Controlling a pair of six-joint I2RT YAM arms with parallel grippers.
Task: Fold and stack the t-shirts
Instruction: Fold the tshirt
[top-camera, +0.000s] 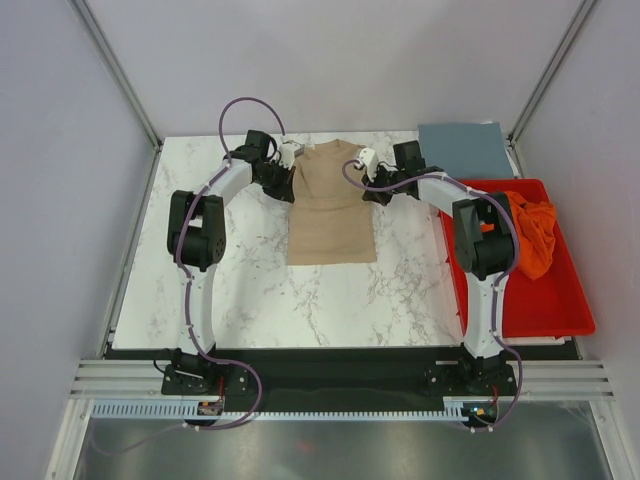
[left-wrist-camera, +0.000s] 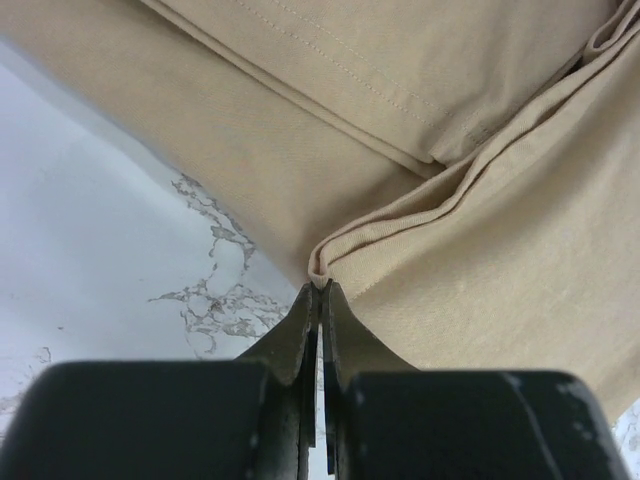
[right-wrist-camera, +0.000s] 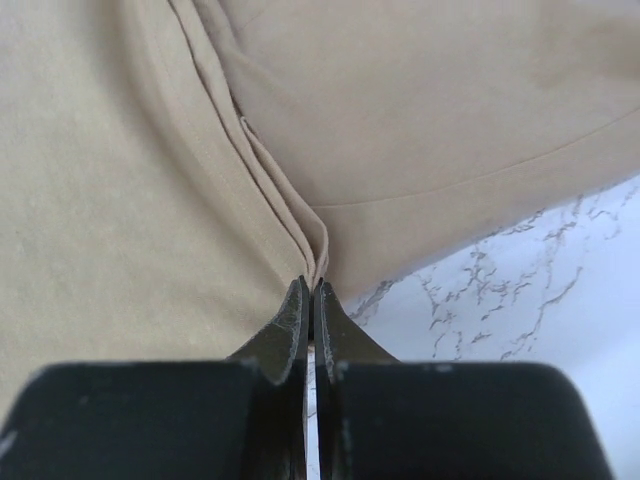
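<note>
Lengthwise, the tan t-shirt (top-camera: 332, 205) lay flat in the middle of the counter (top-camera: 250, 290). Its sides were already folded in to make a narrow panel. Its long axis ran straight away from the arm bases, with the collar at the far end and the hem at the near end.

The left tool (top-camera: 290, 155) sat at the far left edge of that panel, about halfway along its length. It was closed, and the left wrist view showed its tips meeting on a small pinch of folded cloth edge. The right tool (top-camera: 366, 160) mirrored it at the far right edge, also closed on the layered fold there.

Both tools therefore held the side edges about mid-length, one on each side of the axis, and each arm was about equally close to its own corner. The free hem lay toward the robot. The next move would likely be to let go and leave the shirt lying flat, with both arms keeping level.

The slate blue-grey t-shirt (top-camera: 462, 148) lay folded at the far right corner. The orange t-shirt (top-camera: 535, 235) sat crumpled in the red tray (top-camera: 545, 310), on the right.
</note>
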